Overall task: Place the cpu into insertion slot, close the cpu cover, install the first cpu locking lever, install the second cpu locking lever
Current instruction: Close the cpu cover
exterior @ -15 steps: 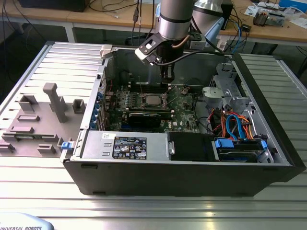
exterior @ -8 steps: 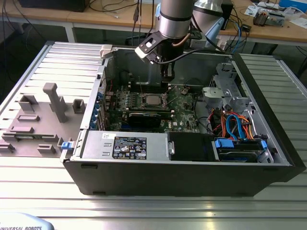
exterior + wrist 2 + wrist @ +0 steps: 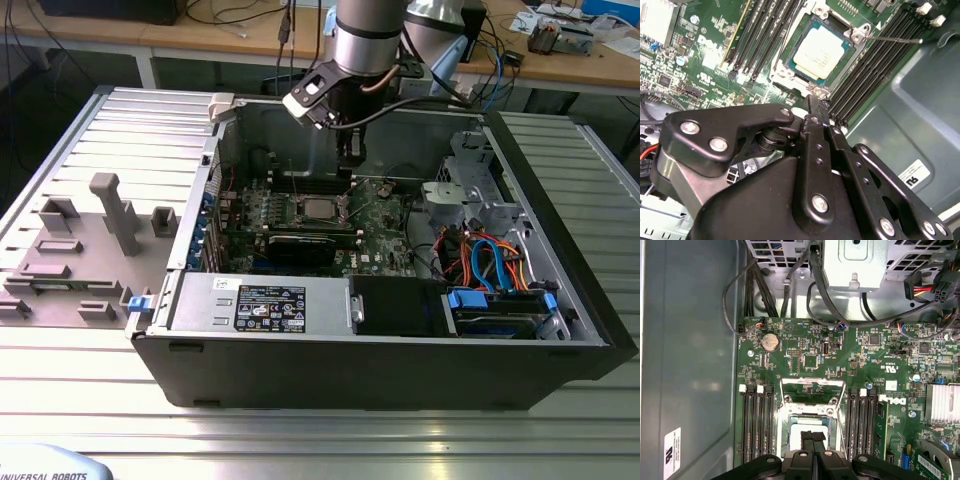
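1. The black gripper (image 3: 813, 436) is closest to the lens in both wrist views. Its two fingers are pressed together and nothing is between them.
2. The gripper hangs just over one edge of the insertion slot (image 3: 783, 430). I cannot tell if it touches the metal rim.
3. The cpu (image 3: 819, 51) lies flat inside the slot, with its pale metal top upward.
4. The cpu cover (image 3: 812, 382) seems to stand open. It is the silver frame beside the slot, on the side of the round coin battery (image 3: 770, 341), and the green motherboard (image 3: 865, 370) shows through its window.
5. One thin locking lever (image 3: 892, 39) points away from a corner of the slot, across the black memory slots (image 3: 875, 65).
6. In the exterior view the arm reaches down into the open computer case (image 3: 400, 370), which lies on the ribbed table (image 3: 300, 440).
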Robot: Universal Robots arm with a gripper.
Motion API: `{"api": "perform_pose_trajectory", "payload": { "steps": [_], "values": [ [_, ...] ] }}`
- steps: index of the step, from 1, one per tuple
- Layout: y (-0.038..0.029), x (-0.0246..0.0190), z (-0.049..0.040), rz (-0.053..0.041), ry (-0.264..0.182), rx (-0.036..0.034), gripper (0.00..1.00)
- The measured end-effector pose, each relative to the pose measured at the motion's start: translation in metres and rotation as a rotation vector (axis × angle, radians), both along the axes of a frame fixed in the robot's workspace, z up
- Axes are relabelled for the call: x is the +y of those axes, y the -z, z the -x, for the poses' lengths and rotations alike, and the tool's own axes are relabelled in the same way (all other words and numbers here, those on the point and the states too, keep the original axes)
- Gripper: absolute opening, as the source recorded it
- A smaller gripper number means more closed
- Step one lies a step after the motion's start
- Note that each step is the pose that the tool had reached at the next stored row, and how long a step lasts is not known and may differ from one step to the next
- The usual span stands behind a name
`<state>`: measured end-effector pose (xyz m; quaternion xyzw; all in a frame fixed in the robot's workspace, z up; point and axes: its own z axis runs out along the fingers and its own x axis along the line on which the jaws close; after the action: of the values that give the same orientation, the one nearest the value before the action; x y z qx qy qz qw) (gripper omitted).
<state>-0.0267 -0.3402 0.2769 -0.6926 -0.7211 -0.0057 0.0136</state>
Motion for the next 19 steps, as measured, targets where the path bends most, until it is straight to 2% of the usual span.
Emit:
{"api": "perform_pose_trajectory", "payload": {
  "steps": [5,10,19],
  "values": [
    [0.0007,0.0001,-0.0208,-0.0004,0.0,-0.0002,0.11],
    [0.0016,0.0,-0.0335,0.0,0.0,-0.0001,0.11],
    [0.0017,0.0,-0.0347,-0.0003,0.0,-0.0002,0.11]
  ]
}}
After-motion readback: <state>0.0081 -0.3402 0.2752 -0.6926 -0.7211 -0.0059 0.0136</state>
